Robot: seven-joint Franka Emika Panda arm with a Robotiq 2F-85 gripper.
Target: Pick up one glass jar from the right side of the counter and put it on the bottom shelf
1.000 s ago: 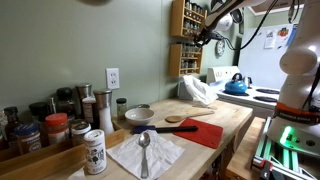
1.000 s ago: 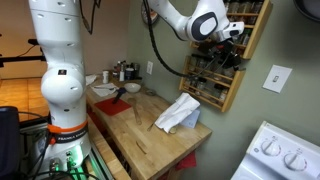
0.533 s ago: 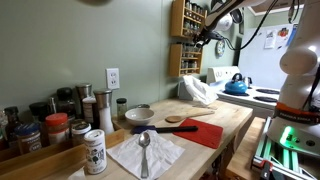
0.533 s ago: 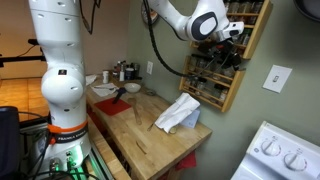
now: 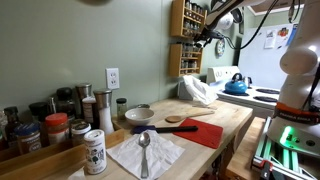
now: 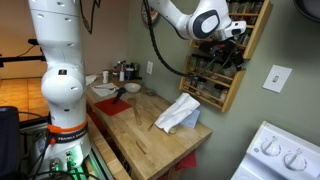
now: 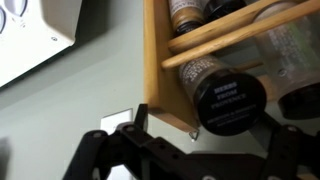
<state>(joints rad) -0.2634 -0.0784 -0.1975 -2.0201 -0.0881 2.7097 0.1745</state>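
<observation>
The wooden wall rack (image 5: 187, 35) (image 6: 228, 55) holds several small spice jars. My gripper (image 5: 207, 33) (image 6: 236, 42) is up against its front, about mid height. In the wrist view a glass jar with a black lid (image 7: 228, 97) stands in the rack by a corner of its frame (image 7: 160, 70). My fingers (image 7: 210, 128) are spread wide, one on each side, not touching it. I cannot tell its tier. The bottom shelf (image 5: 188, 68) (image 6: 213, 97) lies lower. More glass jars (image 5: 58, 128) (image 6: 122, 70) stand on the counter (image 5: 228, 115) (image 6: 140, 128).
On the counter lie a white cloth (image 5: 197, 91) (image 6: 180, 112), a red mat (image 5: 205, 132), a bowl (image 5: 139, 116), a wooden spoon (image 5: 182, 119) and a napkin with a metal spoon (image 5: 144, 152). A white stove (image 5: 250, 95) (image 6: 285, 155) carries a blue kettle (image 5: 236, 85).
</observation>
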